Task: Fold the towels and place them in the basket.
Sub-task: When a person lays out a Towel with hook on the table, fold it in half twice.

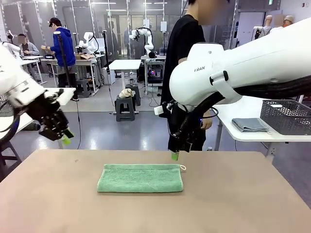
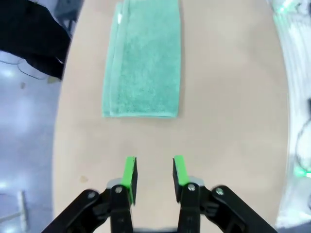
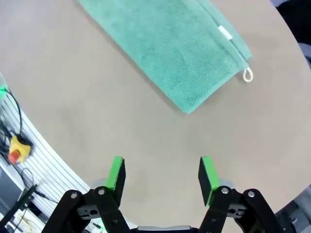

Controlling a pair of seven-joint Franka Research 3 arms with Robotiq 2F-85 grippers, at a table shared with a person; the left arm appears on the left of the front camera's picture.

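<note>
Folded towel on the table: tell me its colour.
The towel is mint green, clearest in the right wrist view.

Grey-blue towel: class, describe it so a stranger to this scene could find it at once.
Look to the white side table on the right. Beside the dark mesh basket lies the grey-blue towel, folded; the mint green towel lies apart on the brown table.

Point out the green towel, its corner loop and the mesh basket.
green towel [image 1: 140,178]: front view, middle of the cloth.
corner loop [image 3: 248,75]: right wrist view, the ring.
mesh basket [image 1: 284,119]: front view, near wall.
</note>
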